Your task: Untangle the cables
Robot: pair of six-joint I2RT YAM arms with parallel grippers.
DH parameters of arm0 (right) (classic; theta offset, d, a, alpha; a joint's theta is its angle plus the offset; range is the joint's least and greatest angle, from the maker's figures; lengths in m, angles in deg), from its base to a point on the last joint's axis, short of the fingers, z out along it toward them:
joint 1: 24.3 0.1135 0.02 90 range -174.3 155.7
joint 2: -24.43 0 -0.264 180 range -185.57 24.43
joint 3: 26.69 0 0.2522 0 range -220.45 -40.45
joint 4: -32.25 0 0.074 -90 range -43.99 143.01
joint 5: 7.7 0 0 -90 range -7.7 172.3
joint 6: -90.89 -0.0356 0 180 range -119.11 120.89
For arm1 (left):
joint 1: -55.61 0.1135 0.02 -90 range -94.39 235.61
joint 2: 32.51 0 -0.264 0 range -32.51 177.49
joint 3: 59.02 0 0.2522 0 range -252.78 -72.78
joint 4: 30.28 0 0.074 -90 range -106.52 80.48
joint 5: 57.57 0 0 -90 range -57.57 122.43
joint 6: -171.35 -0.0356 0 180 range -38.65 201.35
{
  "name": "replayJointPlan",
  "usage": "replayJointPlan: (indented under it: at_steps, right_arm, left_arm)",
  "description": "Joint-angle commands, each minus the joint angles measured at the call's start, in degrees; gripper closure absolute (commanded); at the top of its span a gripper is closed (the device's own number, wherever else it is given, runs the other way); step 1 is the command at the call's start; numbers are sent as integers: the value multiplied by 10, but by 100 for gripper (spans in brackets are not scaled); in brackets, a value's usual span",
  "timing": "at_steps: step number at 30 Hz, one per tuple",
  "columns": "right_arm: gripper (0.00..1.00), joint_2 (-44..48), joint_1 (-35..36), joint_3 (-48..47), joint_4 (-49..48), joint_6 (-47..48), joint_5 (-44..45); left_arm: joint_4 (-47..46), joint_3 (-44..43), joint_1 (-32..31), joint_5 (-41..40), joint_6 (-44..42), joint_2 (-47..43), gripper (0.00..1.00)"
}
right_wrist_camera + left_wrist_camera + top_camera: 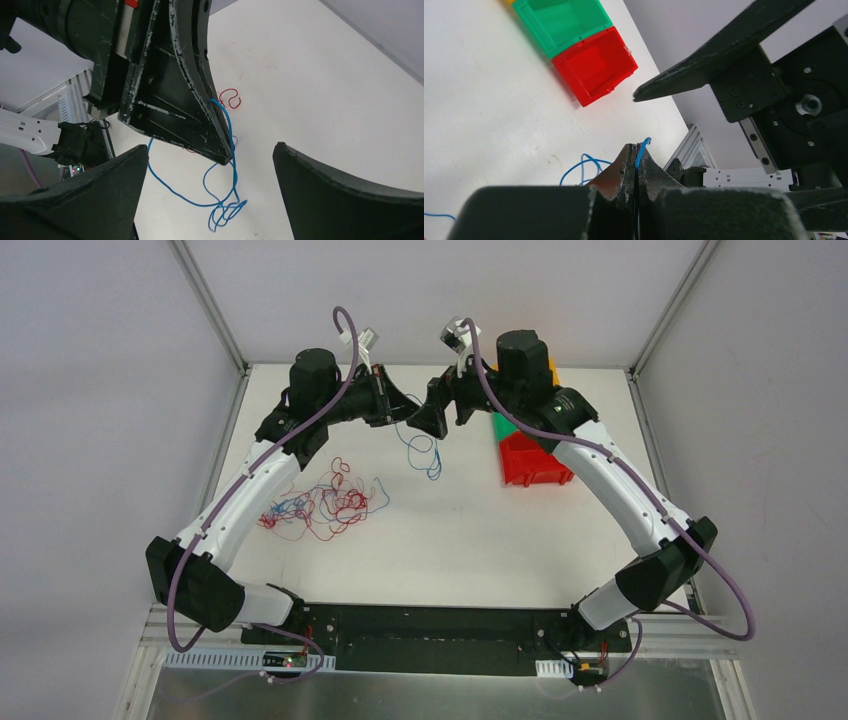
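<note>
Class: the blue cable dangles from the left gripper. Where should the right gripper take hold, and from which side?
Probably the free strand of the blue cable just below the tips of the left gripper, above its loops hanging in the air. Bring the open right gripper in level from its own side, jaws straddling: that strand hangs clear, while the loops hang bunched.

White matte tabletop [470, 540], pale grey panel walls [90, 390] on three sides, aluminium frame posts [208, 302] rising at both far corners, brushed metal ledge [440, 698] along the near edge, even diffuse lighting, soft shadows only.
</note>
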State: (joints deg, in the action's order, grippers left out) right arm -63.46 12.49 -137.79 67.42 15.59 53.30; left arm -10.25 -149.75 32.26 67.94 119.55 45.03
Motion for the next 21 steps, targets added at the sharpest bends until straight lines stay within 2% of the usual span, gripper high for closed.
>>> replayJointPlan:
  at_steps: [1,10,18,21]
  right_arm:
    - [1,-27,0,-26,8,-31,-20]
    - [1,3,7,14,1,-94,-68]
    - [1,-7,30,17,-13,-131,-61]
    - [2,-16,35,17,-27,-137,-25]
  left_arm:
    - [-38,-18,-6,17,5,0,100]
    - [-50,-20,-7,-7,13,5,100]
    - [-50,-25,-8,-16,18,20,100]
    - [-51,-27,-10,-21,24,18,100]
